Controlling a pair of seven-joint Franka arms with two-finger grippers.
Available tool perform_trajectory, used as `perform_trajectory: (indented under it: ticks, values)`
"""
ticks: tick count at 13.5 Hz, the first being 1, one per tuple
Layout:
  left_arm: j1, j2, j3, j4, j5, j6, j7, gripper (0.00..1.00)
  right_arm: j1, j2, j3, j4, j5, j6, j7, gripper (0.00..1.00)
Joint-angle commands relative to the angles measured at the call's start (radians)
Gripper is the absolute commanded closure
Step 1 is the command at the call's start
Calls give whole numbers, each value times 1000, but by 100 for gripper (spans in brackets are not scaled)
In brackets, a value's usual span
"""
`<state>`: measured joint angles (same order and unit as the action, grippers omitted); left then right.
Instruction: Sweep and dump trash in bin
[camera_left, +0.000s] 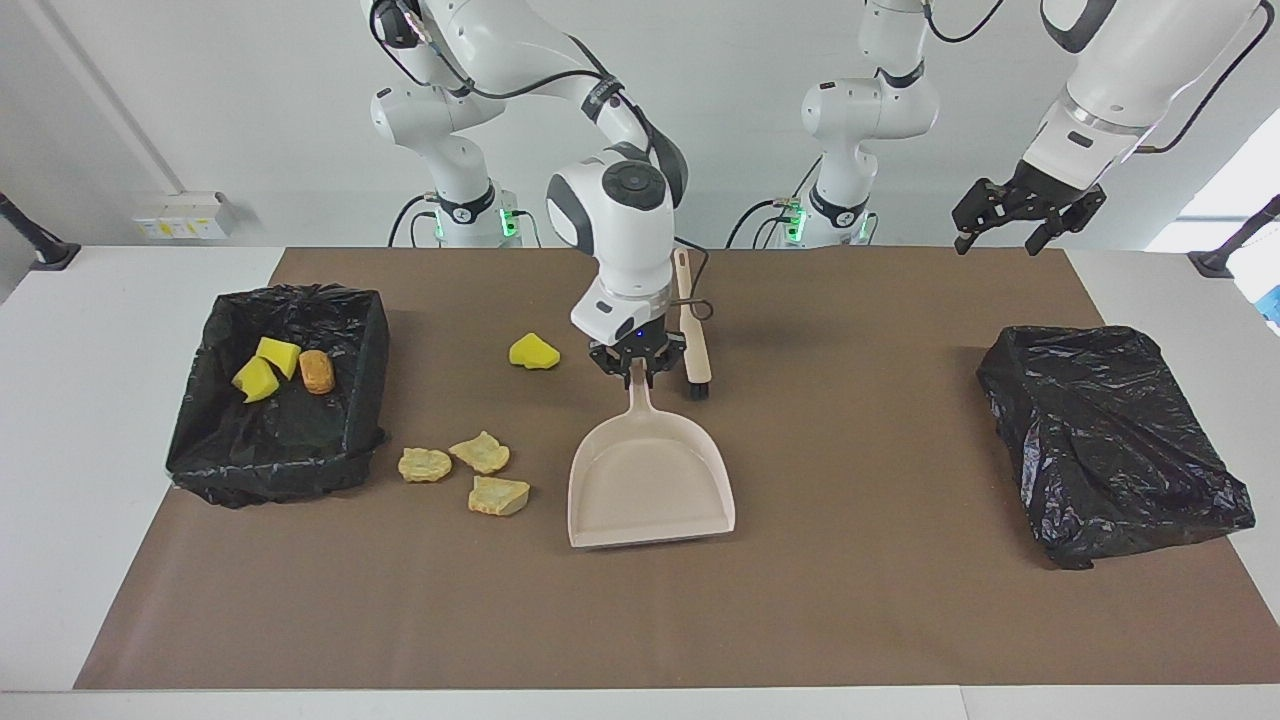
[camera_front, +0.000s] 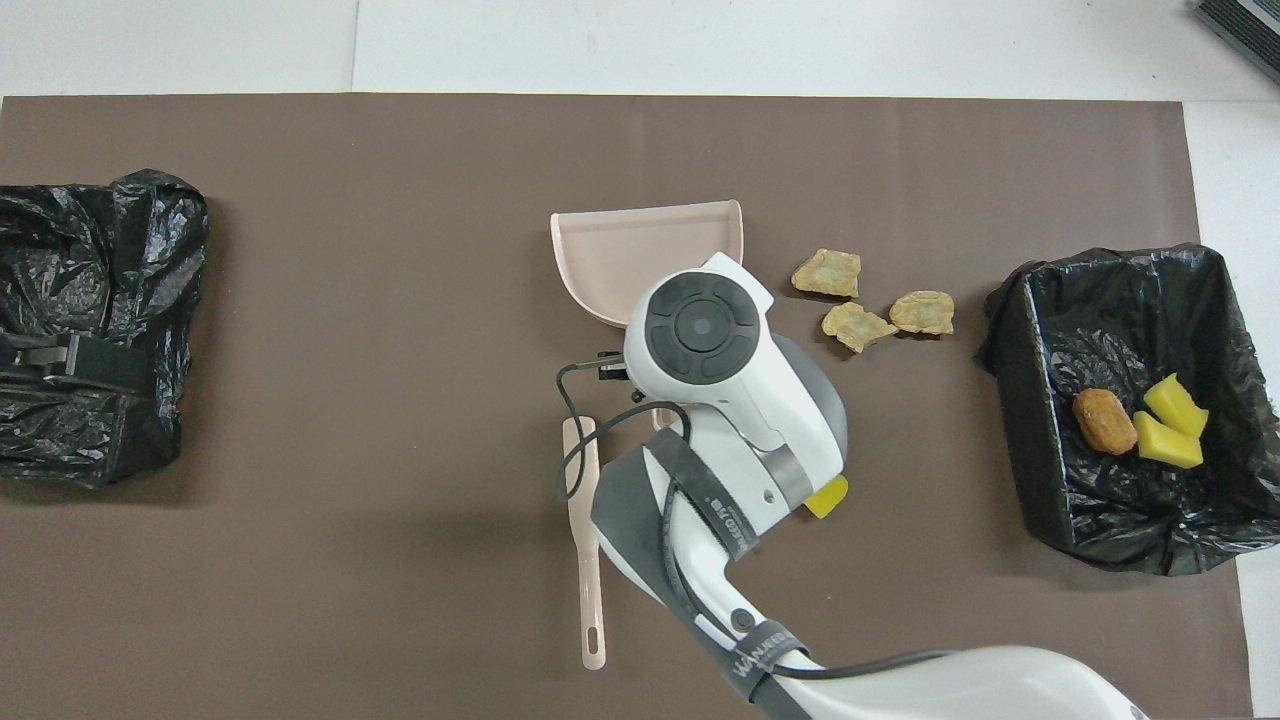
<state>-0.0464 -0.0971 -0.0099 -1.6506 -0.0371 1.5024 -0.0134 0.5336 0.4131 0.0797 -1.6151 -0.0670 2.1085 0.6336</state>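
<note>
My right gripper (camera_left: 637, 372) is shut on the handle of the beige dustpan (camera_left: 650, 482), which lies level and low over the mat at mid-table, its mouth facing away from the robots. In the overhead view the right arm hides the handle of the dustpan (camera_front: 640, 250). Loose trash lies on the mat: a yellow sponge wedge (camera_left: 533, 352) and three tan lumps (camera_left: 425, 464) (camera_left: 480, 452) (camera_left: 498, 495) between dustpan and bin. The black-lined bin (camera_left: 368, 380) holds two yellow wedges (camera_left: 258, 378) and an orange-brown nugget (camera_left: 316, 370). My left gripper (camera_left: 1025, 222) hangs open, holding nothing.
The beige brush (camera_left: 693, 330) lies on the mat right beside my right gripper, handle toward the robots. A crumpled black bag bundle (camera_left: 1110, 440) sits toward the left arm's end of the table. A strip of white table runs farthest from the robots.
</note>
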Motion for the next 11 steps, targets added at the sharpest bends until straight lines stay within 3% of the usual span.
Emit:
perform_trajectory:
  ticks: [1,4,6,7,8,11]
  values:
    - [5,-12,-1,0,6,-19,-11,0,40,159,-14,207,-11,-21,87,100]
    - [5,-18,-1,-6,6,-19,-8,0,52,179,-11,225,-20,-16,126,100]
    - [0,-18,-1,-6,6,-18,-13,0,58,173,-3,221,-16,-12,162,67]
    - [0,-18,-1,-6,6,-19,-13,0,68,171,-3,219,-20,-2,182,18]
    - [-3,-18,-1,-6,6,-19,-10,0,77,165,-3,212,-22,-8,184,0]
    - [2,-16,-1,-6,6,-7,-8,0,94,80,0,123,-11,-18,215,0]
